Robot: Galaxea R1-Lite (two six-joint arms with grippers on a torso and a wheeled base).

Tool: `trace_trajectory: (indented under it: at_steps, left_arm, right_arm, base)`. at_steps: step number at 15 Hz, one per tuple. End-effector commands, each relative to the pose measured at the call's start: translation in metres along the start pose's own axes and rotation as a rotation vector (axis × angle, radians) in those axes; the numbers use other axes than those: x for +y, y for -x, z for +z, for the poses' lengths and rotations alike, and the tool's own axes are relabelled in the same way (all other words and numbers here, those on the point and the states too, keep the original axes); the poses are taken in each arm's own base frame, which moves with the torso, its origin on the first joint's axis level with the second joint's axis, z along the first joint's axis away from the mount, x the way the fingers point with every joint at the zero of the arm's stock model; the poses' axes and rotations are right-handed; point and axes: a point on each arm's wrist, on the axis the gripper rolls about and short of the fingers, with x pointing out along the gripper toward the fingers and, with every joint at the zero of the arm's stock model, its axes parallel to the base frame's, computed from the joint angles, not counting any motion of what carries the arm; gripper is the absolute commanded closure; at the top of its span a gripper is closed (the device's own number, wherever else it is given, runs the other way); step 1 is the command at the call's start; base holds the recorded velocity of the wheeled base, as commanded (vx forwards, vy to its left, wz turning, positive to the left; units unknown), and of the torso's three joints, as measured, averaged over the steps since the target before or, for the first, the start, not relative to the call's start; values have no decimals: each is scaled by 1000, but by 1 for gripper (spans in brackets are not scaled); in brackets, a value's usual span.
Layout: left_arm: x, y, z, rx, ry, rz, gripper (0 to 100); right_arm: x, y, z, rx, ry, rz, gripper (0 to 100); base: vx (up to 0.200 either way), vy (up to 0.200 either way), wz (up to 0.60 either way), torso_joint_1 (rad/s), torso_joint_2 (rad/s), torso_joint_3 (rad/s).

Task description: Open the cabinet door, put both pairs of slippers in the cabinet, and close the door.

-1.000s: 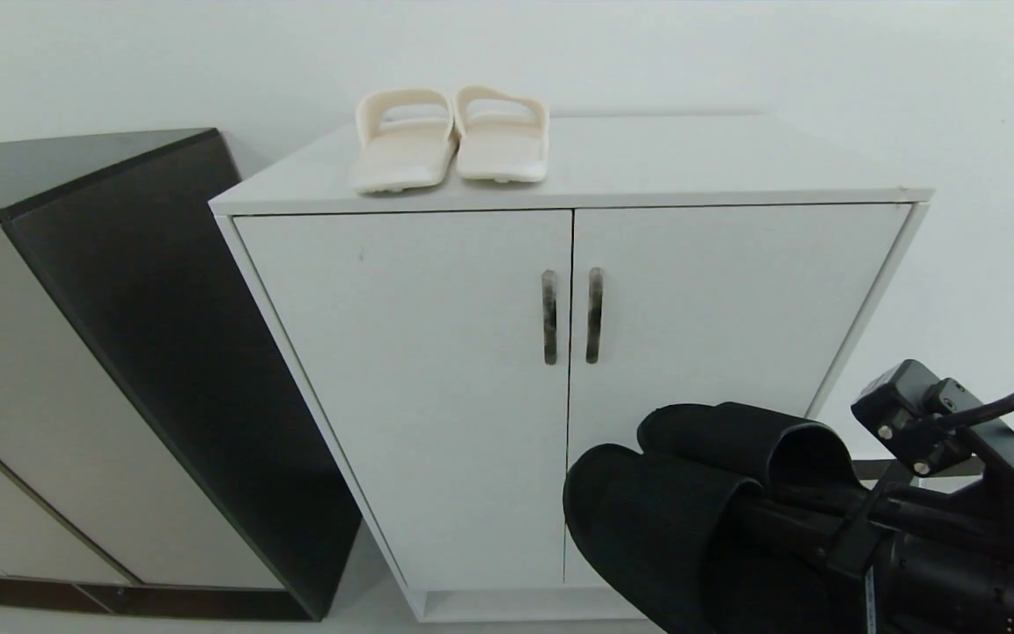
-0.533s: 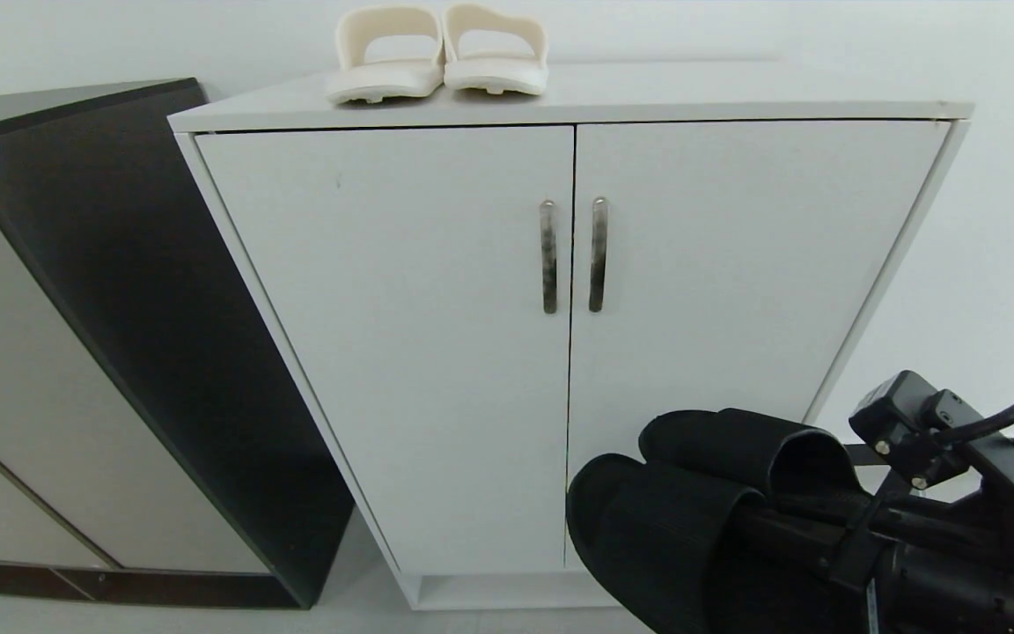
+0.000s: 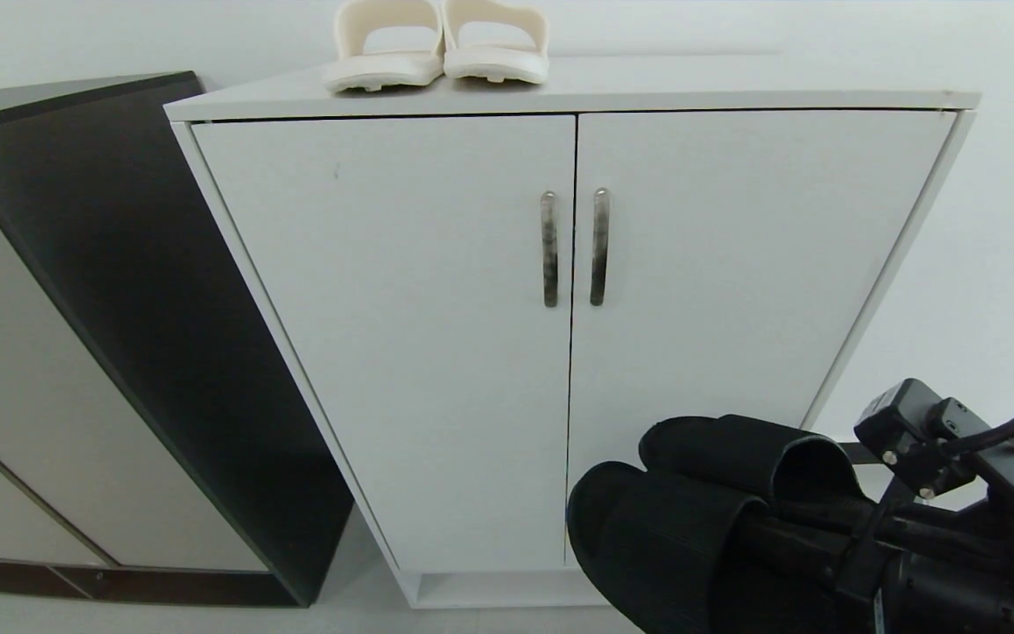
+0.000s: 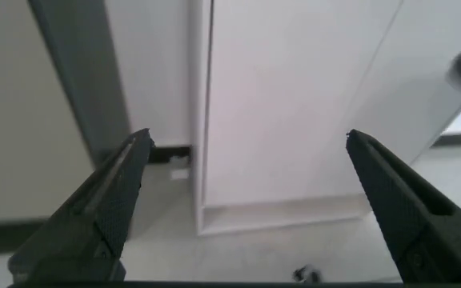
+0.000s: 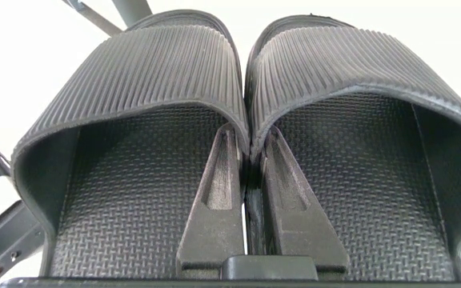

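The pair of black ribbed fabric slippers [image 3: 692, 519] hangs in the air, low in front of the right-hand door, toes toward the cabinet; my right tool [image 5: 250, 144] is clenched on them, its two fingers [image 5: 214, 208] pinching the inner side walls of both together; the uppers are soft, corded and arched open, the insoles stippled. That pinch is my worry; it catches only thin, yielding walls, so I judge a jolt could let one slipper slide out.

The tall white two-door cabinet [image 3: 384, 352] is shut, its slim metal bar handles [image 3: 549, 248] side by side at the centre seam; the loaded arm sits where the right door would swing, so that door could knock the slippers.

The pair of cream moulded slide slippers [image 3: 441, 48] rests on the cabinet top, toward its left.

My left tool [image 4: 248, 138] is released, spread wide, facing the cabinet's lower left corner; the handles are so close that a loose aim might hook both.

A dark-sided cabinet [image 3: 120, 291] stands just beside; it may crowd the left door.
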Motion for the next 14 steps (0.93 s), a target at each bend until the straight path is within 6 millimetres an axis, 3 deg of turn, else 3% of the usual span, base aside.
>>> trace_trajectory:
  at_steps: [1, 3, 5, 6, 10, 11, 14]
  left_arm:
    - [-5, -20, 56, 43, 62, -85, 0]
    - [-14, -58, 73, 164, 20, -313, 0]
    - [-18, -85, 76, 204, -14, -364, 0]
    - [-25, -108, 81, 210, -84, -438, 0]
    - [-68, -126, 97, 212, -131, -709, 0]
    - [-87, -130, 99, 223, -157, -738, 0]
    - [-116, -150, 116, 210, -161, -769, 0]
  right_arm:
    - [0, 0, 0, 0, 0, 0, 100]
    - [0, 0, 0, 2, 1, 6, 100]
    - [0, 0, 0, 2, 2, 12, 100]
    - [0, 1, 0, -4, 1, 12, 100]
    - [0, 0, 0, -1, 3, 12, 100]
    - [0, 1, 1, -7, 3, 13, 100]
    - [1, 1, 1, -7, 5, 14, 100]
  base:
    - [0, 0, 0, 0, 0, 0]
    - [0, 0, 0, 0, 0, 0]
    - [0, 0, 0, 0, 0, 0]
    - [0, 0, 0, 0, 0, 0]
    - [0, 0, 0, 0, 0, 0]
    - [0, 0, 0, 0, 0, 0]
    - [0, 0, 0, 0, 0, 0]
